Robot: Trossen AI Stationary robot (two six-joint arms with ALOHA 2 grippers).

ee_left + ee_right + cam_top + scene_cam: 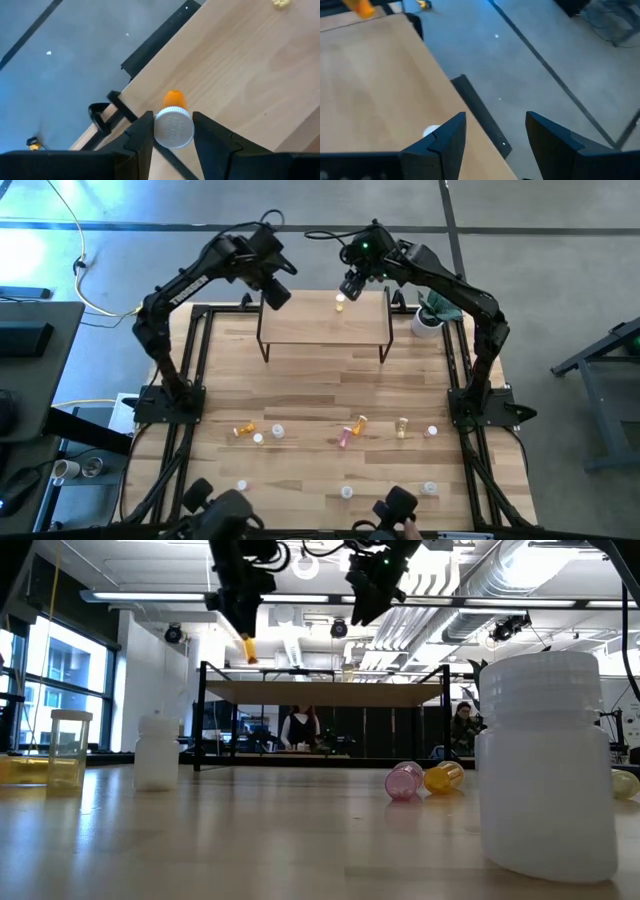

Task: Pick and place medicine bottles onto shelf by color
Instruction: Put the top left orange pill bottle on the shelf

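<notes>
Left gripper (172,137) above left end of shelf (320,330), fingers clamped on orange medicine bottle (173,120) with white cap, bottle hanging down over shelf board, not touching it. Right gripper (495,135) above right end of shelf, fingers apart, nothing between them. One yellow bottle (340,304) stands on shelf near right gripper. Other medicine bottles (350,430) scattered on table (320,395) in front of shelf, some lying on side.

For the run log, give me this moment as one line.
left gripper: shut on orange bottle, above shelf | right gripper: open, empty, over shelf | other bottles on table
</notes>
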